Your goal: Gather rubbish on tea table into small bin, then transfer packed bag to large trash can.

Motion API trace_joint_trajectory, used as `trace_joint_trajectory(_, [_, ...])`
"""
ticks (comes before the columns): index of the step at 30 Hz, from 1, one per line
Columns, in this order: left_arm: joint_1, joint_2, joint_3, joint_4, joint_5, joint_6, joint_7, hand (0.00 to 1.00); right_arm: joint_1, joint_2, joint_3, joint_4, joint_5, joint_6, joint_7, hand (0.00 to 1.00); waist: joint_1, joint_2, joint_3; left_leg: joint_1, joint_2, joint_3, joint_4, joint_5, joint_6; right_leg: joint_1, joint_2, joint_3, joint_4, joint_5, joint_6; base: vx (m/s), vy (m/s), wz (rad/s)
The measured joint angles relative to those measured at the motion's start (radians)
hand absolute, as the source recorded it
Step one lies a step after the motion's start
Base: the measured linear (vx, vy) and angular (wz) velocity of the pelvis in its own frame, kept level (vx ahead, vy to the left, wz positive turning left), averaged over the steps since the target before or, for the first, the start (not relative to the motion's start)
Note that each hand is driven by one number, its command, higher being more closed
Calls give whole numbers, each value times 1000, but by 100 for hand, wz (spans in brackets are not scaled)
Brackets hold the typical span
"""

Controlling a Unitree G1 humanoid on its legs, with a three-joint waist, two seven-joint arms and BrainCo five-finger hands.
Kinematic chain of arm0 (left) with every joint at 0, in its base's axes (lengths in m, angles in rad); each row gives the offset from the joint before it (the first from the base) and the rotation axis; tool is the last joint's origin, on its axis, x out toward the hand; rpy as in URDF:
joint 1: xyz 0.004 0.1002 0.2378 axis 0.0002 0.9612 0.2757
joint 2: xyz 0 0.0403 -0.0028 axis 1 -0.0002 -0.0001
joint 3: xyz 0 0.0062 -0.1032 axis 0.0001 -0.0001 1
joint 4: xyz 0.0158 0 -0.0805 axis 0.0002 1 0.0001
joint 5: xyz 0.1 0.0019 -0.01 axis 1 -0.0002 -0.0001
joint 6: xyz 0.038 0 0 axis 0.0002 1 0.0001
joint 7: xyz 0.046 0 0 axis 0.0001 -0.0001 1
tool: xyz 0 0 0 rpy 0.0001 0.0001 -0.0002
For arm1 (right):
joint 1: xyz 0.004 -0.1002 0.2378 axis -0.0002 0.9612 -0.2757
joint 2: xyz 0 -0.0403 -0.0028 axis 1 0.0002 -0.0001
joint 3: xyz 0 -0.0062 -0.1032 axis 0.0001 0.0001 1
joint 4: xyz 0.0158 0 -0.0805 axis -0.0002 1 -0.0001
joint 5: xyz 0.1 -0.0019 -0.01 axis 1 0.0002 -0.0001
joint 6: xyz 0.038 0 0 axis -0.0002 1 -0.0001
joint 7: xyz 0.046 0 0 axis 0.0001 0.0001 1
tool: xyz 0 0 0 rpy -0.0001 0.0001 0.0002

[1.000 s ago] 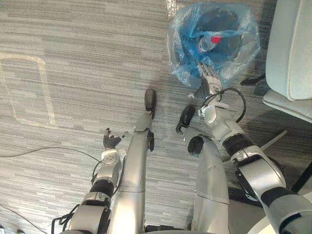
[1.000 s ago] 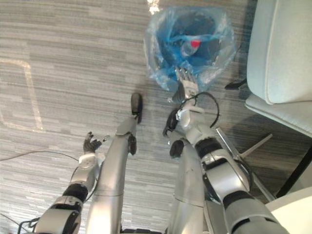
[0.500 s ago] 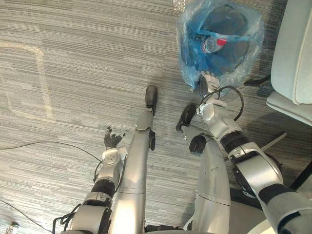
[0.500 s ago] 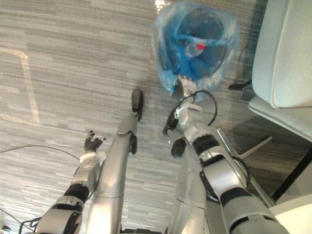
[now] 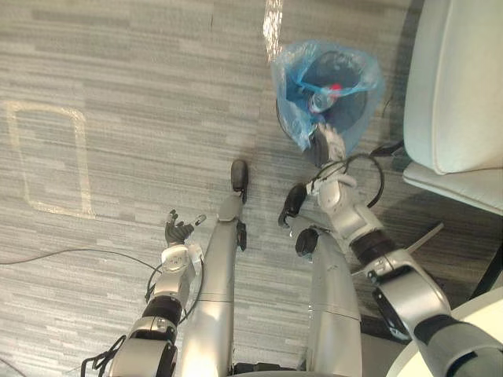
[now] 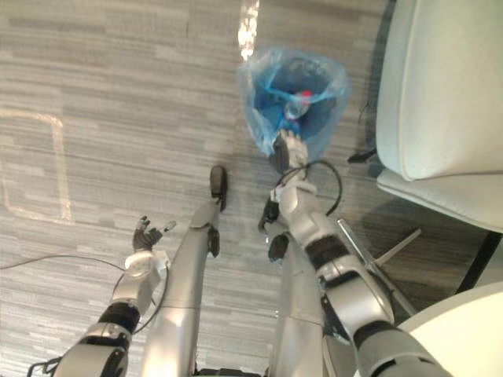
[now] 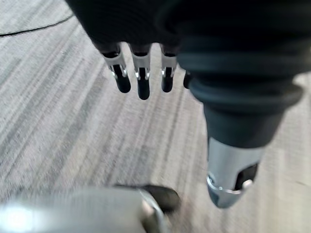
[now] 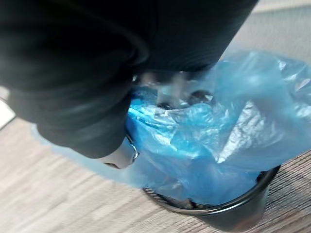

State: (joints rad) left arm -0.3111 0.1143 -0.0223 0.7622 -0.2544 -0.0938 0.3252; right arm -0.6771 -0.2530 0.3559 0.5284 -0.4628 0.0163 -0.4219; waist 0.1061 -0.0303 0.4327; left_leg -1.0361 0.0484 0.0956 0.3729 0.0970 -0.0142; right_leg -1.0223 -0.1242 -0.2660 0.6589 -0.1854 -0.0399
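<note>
A small black mesh bin (image 5: 355,124) stands on the grey carpet, lined with a blue plastic bag (image 5: 292,118). A clear bottle with a red cap (image 5: 324,96) lies inside it. My right hand (image 5: 325,146) is stretched forward to the near rim of the bin. In the right wrist view its fingers (image 8: 174,93) are curled into the bunched blue plastic (image 8: 194,141) at the bag's edge. My left hand (image 5: 179,232) hangs low at the left over bare carpet, fingers (image 7: 139,77) straight and spread, holding nothing.
A pale upholstered armchair (image 5: 456,86) stands right of the bin, with thin metal legs (image 5: 431,232) reaching toward me. The edge of a white round table (image 6: 449,330) shows at the lower right. A taped rectangle (image 5: 47,157) marks the carpet at the left.
My right hand's fingers, straight at the bag a second ago, have curled onto its near edge. The whole picture has shifted, so the camera moved. My left hand stays open.
</note>
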Motion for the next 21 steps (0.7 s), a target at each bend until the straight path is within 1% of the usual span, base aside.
trace_joint_trajectory(1, [16, -10, 3, 3, 15, 2, -2, 0, 41, 17, -1, -18, 3, -4, 4, 100, -2, -8, -7, 49, -3, 3, -27, 4, 0, 45, 1, 0, -21, 1, 1, 0, 0, 0])
trace_joint_trajectory(3, [23, -19, 2, 19, 28, 15, -6, 0, 90, 23, -1, -48, 12, -7, 15, 100, -3, -11, -11, 111, -7, 5, -55, 15, 3, 105, 2, -3, -46, 2, 0, 0, 0, 0])
trace_joint_trajectory(4, [32, -24, 2, 30, 38, 17, -7, 0, 115, 37, -2, -58, 16, -10, 19, 100, -4, -14, -23, 136, -8, 6, -67, 15, 3, 130, 3, -4, -59, 3, -1, 41, -25, -1])
trace_joint_trajectory(8, [87, -51, 4, 63, 66, 26, -9, 0, 216, 74, -11, -95, 34, -13, 40, 100, -20, -27, -60, 291, -14, 11, -137, 20, 9, 282, 10, -5, -128, 9, -5, 89, -30, -3])
trace_joint_trajectory(11, [136, -63, 3, 89, 97, 44, -27, 0, 305, 100, -12, -136, 51, -23, 65, 100, -24, -39, -116, 402, -13, 23, -194, 19, 8, 386, 22, 3, -186, 12, 2, 134, -37, -14])
trace_joint_trajectory(12, [152, -73, 3, 105, 108, 54, -32, 0, 340, 118, -9, -149, 53, -25, 80, 100, -25, -39, -129, 469, -13, 30, -223, 18, 7, 447, 27, 8, -215, 10, 9, 165, -38, -19])
trace_joint_trajectory(13, [162, -80, 3, 114, 118, 59, -36, 0, 360, 124, -8, -161, 58, -25, 93, 100, -27, -38, -133, 510, -14, 32, -241, 17, 7, 490, 31, 10, -233, 9, 14, 130, -25, -16])
trace_joint_trajectory(14, [180, -83, 3, 118, 125, 62, -41, 0, 381, 132, -7, -170, 73, -29, 103, 100, -32, -38, -151, 547, -14, 34, -260, 17, 7, 523, 35, 11, -253, 8, 18, 126, -10, -10])
trace_joint_trajectory(15, [205, -90, 2, 123, 138, 65, -45, 0, 419, 136, 3, -202, 74, -34, 123, 100, -42, -38, -193, 587, -15, 35, -286, 17, 6, 561, 39, 11, -277, 11, 17, 129, -3, -5])
trace_joint_trajectory(17, [219, -94, -4, 142, 148, 70, -48, 0, 452, 138, 7, -232, 89, -47, 145, 100, -48, -37, -229, 636, -16, 35, -313, 16, 5, 609, 44, 11, -305, 12, 19, 148, 4, -5])
trace_joint_trajectory(18, [227, -94, -7, 159, 159, 79, -51, 0, 472, 139, 6, -244, 116, -49, 164, 100, -49, -37, -251, 685, -16, 37, -341, 17, 4, 659, 52, 15, -337, 18, 22, 144, 7, -9])
trace_joint_trajectory(21, [240, -92, -2, 193, 185, 90, -54, 0, 505, 142, -3, -248, 132, -52, 192, 100, -52, -36, -296, 755, -16, 34, -369, 13, 1, 738, 64, 24, -397, 33, 34, 141, 32, -10])
